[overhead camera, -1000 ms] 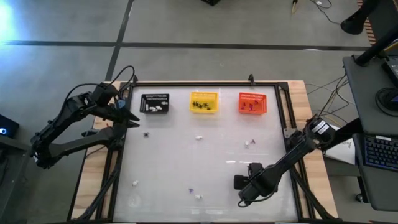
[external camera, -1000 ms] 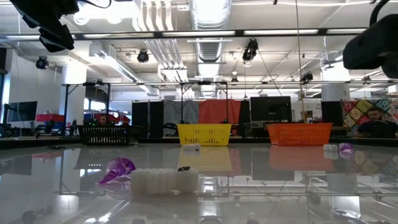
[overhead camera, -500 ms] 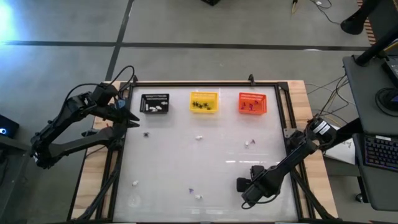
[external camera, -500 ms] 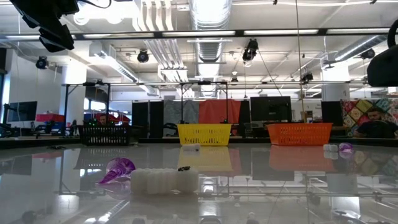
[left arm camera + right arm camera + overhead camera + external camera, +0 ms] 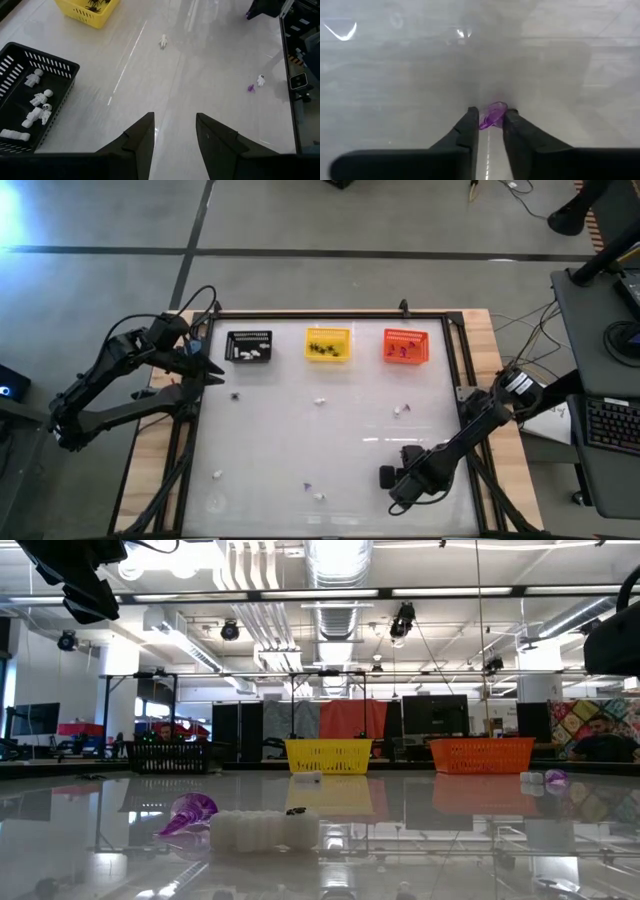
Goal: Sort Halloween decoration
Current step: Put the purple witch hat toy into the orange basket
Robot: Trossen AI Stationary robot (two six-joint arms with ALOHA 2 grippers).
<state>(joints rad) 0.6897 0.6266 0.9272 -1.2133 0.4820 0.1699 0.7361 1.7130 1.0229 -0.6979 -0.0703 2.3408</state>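
My right gripper [image 5: 490,116] points down at the table's near right part [image 5: 388,477], its fingers closed on a small purple bit [image 5: 493,115]. My left gripper [image 5: 174,122] hangs open and empty beside the black basket [image 5: 249,346], which holds white bits [image 5: 36,104]. The yellow basket [image 5: 328,344] holds black spider shapes. The orange basket [image 5: 405,346] holds purple bits. Loose on the table lie white bits [image 5: 320,401] [image 5: 400,411] [image 5: 217,474], a black spider [image 5: 236,394] and a purple bit [image 5: 307,485] next to a white one [image 5: 319,497]. My right gripper pinches the purple bit between its two fingertips [image 5: 472,114], which come from above, pointing down. The bit's rounded upper part [image 5: 496,109] shows between the tips. Whether it still rests on the table I cannot tell.
The three baskets stand in a row along the far edge. A dark frame [image 5: 458,390] borders the glossy white top. In the low view a purple bit [image 5: 188,812] and a ribbed white bit [image 5: 262,830] lie close to the camera.
My right gripper has sunk a little toward the table at its near right part. The left arm and the loose trinkets have kept still.
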